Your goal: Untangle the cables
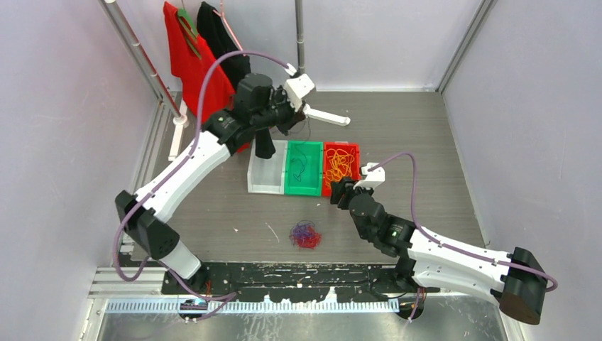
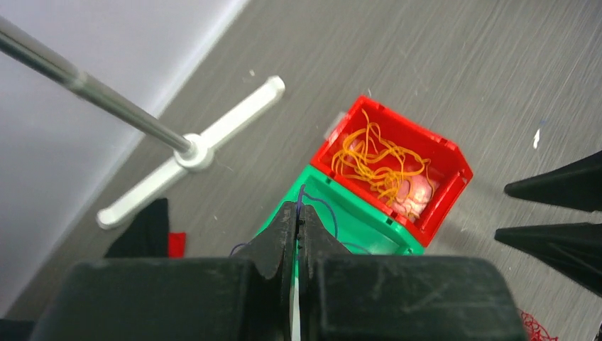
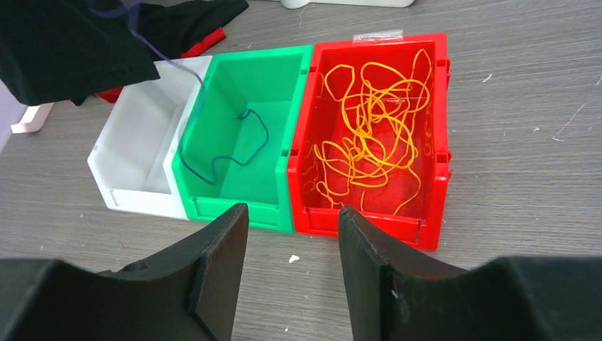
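Observation:
A wad of red and dark purple cables (image 1: 306, 234) lies on the table in front of the bins. Orange-yellow cables (image 3: 373, 135) fill the red bin (image 3: 441, 177). A dark purple cable (image 3: 234, 149) hangs from above into the green bin (image 3: 234, 202). My left gripper (image 2: 299, 210) is shut on that purple cable's upper end, held high above the green bin (image 2: 369, 231). My right gripper (image 3: 293, 220) is open and empty, low over the table just in front of the green and red bins.
A white bin (image 3: 131, 177) stands left of the green one. A garment rack's white foot (image 1: 328, 116) and metal pole (image 2: 92, 92) stand at the back, with red and black clothes (image 1: 206, 50) hanging at the back left.

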You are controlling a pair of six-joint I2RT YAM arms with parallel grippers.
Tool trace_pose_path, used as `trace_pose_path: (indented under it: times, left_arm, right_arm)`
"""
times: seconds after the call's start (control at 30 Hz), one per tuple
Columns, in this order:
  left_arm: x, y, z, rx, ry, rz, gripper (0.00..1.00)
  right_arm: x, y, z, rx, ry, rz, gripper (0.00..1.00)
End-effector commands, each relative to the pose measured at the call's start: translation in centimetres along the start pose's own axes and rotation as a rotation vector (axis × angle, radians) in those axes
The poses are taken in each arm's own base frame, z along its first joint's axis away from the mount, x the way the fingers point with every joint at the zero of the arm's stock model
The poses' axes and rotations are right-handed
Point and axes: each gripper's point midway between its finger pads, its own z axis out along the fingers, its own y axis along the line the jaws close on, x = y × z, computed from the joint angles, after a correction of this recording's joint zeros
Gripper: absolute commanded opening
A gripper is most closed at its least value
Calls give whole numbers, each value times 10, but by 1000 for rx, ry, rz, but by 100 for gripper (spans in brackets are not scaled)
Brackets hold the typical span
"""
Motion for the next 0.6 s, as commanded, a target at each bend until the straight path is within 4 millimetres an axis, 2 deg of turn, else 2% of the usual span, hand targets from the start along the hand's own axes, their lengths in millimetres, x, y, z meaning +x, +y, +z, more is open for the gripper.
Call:
trace_pose_path:
  times: [0.0, 0.17, 0.3, 0.57]
  left_arm:
    - [21, -8, 26, 43, 29, 13, 0]
    - [33, -27, 48, 138, 37, -26, 0]
    - [48, -35, 63, 173, 79, -49, 0]
    - [120, -39, 84, 184, 274, -45, 0]
  right_arm:
    - [-11, -4, 0, 17, -41, 57, 54]
    - [-11, -11, 0, 29, -49, 71, 54]
    - [-12, -15, -1, 38, -49, 71, 54]
    - [-11, -25, -3, 58, -47, 66, 54]
